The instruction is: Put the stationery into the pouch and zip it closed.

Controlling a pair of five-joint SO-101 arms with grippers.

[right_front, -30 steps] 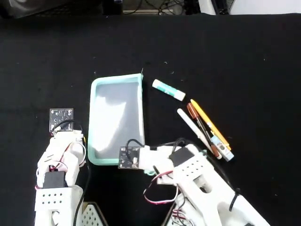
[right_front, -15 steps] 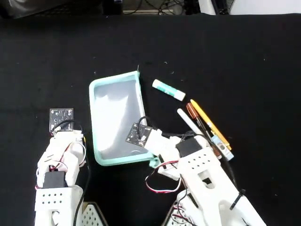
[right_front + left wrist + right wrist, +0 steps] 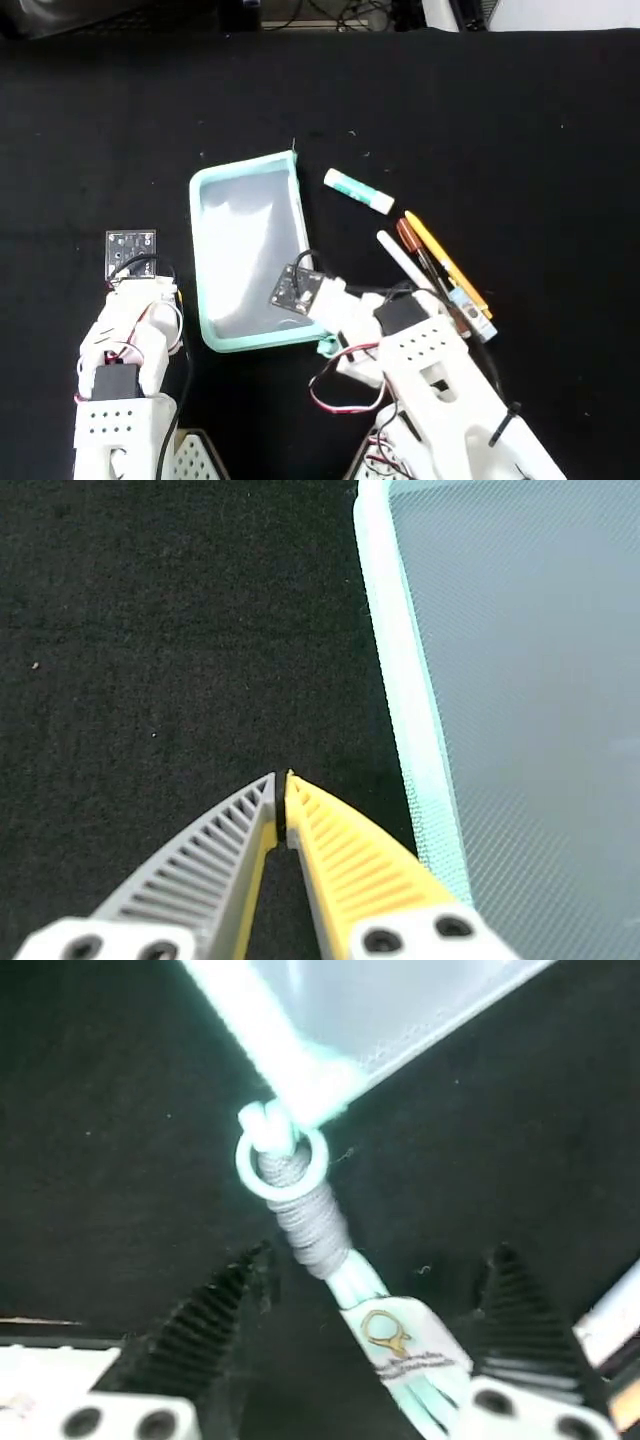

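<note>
- Right wrist view: the right jaws stand apart, with the zipper pull (image 3: 305, 1210) of the pouch (image 3: 400, 1000) lying between them.
- The left jaws are together and empty, the pouch rim just beside them.
- Pens (image 3: 440, 268) and glue stick (image 3: 358, 191) lie on the surface (image 3: 520, 120), near the right jaws.

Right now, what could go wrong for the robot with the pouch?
The right gripper stands open around the zipper strap. A pull could drag the whole pouch, since the left gripper sits shut beside it, holding nothing. The right arm is also close to the pens and might knock them.
</note>
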